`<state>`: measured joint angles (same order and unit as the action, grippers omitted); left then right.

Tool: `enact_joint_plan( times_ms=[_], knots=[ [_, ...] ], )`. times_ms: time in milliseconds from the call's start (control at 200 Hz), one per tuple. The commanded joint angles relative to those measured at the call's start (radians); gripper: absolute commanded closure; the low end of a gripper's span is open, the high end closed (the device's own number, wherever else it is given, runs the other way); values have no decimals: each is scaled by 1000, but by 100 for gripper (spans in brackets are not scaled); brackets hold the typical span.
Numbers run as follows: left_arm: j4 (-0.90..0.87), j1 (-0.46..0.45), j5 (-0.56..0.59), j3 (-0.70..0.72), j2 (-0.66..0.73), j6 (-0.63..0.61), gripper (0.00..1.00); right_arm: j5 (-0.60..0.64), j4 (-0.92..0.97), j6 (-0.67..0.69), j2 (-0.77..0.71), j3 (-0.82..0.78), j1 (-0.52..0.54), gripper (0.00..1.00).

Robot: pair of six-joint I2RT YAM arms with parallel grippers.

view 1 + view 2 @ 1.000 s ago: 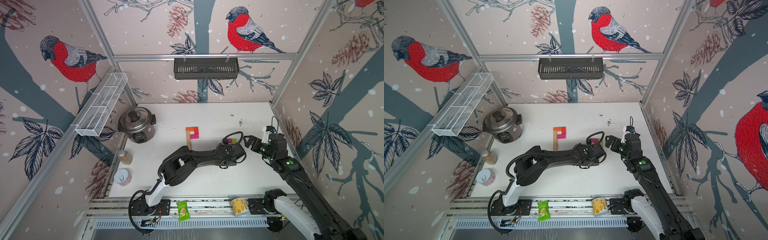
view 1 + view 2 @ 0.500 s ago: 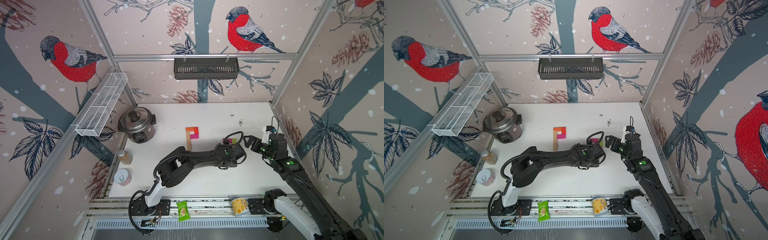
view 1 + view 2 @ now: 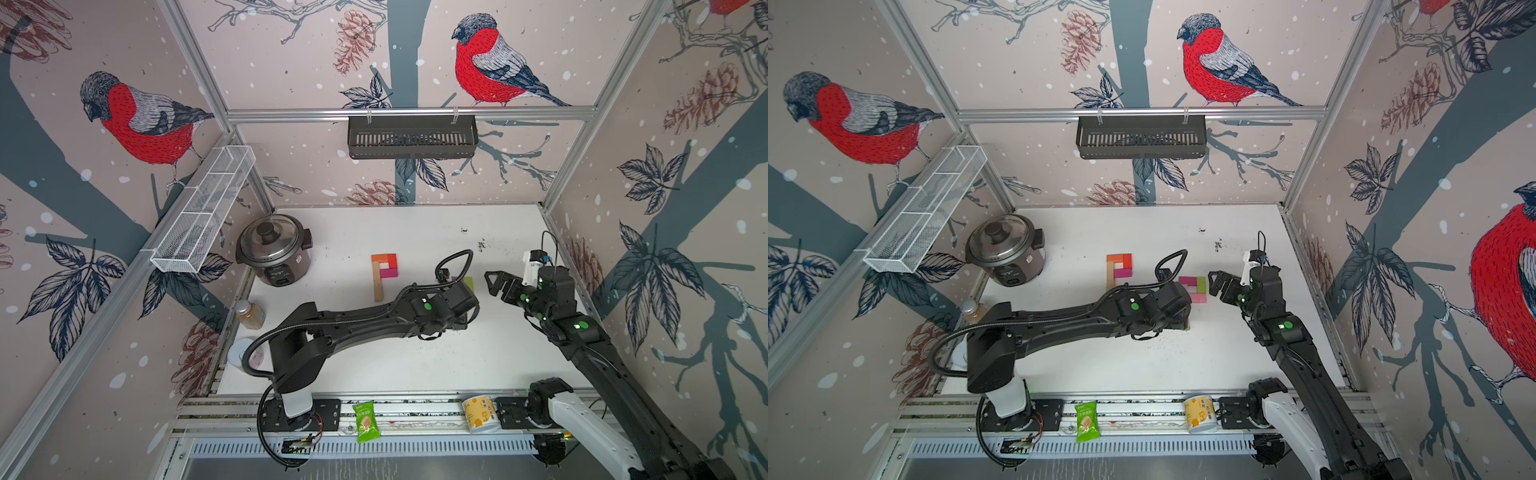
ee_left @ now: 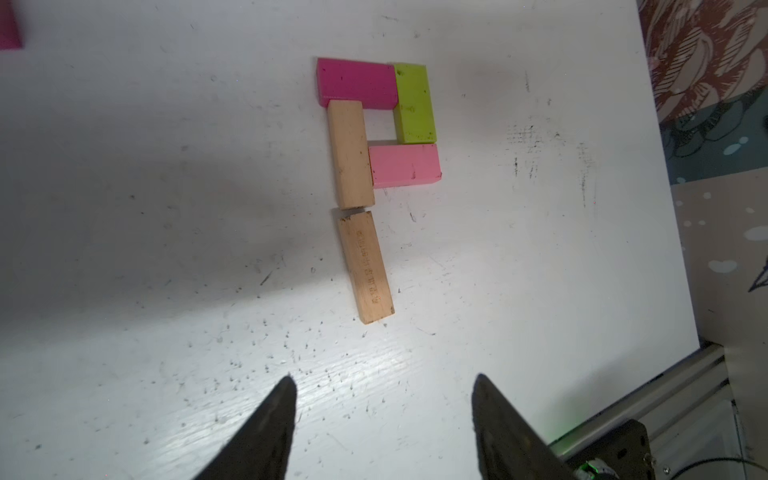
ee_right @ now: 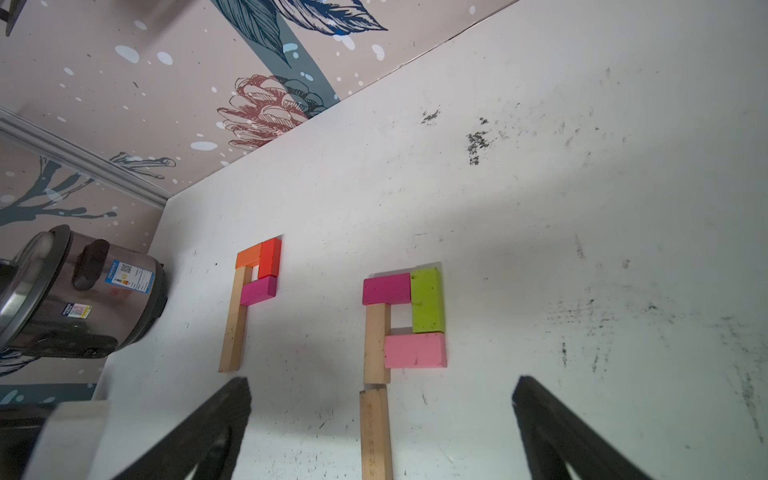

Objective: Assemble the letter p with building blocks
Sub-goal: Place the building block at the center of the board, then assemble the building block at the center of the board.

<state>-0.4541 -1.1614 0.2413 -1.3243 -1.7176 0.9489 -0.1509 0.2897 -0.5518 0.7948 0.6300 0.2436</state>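
The letter p (image 4: 353, 166) looked complete, its end block (image 4: 365, 266) slightly crooked. Left hand (image 4: 384, 377) and right hand (image 5: 382, 378) were released, empty.

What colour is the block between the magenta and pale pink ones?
Lime green: that block shows best in the left wrist view.

black arms (image 3: 353, 324), white base links (image 3: 297, 405), green lights (image 3: 427, 306), looped cables (image 3: 461, 251)

Bright, sharp; soft shadows, glare patch on table (image 4: 415, 365) (left wrist view).
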Motion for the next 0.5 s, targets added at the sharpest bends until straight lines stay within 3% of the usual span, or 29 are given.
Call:
enact_joint_plan(
  times_ms=[0,55,150,495],
  knots=[
    [62,12,52,85,109,-79,17,11,9,20,14,-11,48,0],
    [105,18,61,156,182,-122,3,52,12,16,23,-18,99,0],
    [165,37,96,288,304,-158,2,116,16,3,42,-31,180,0],
    [547,193,10,759,720,-363,2,178,-4,-46,156,-78,360,0]
  ],
)
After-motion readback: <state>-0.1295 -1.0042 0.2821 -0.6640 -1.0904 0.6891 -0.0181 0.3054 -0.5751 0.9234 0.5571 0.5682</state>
